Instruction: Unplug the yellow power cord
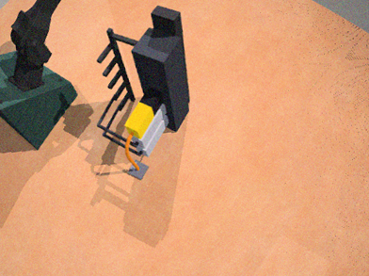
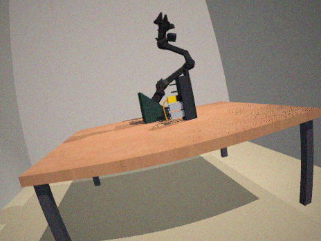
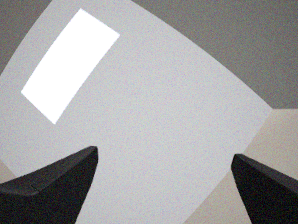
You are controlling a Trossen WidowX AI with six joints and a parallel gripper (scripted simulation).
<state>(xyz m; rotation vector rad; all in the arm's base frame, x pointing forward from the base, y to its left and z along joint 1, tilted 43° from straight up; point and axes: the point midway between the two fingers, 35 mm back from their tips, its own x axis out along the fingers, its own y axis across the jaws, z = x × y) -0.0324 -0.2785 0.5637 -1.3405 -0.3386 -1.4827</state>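
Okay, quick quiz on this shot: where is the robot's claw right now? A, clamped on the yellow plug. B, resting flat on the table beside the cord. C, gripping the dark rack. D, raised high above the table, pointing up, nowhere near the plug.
D: in the exterior view the claw sits at the top of the raised arm, far above the yellow plug, and the wrist view shows its fingers wide apart with only wall between them.

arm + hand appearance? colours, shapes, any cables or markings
The arm is matte black throughout, built of chunky angular links, and rises from a dark green wedge-shaped base. The hand has two black fingers that taper to points. No cables, labels or markings show on it.
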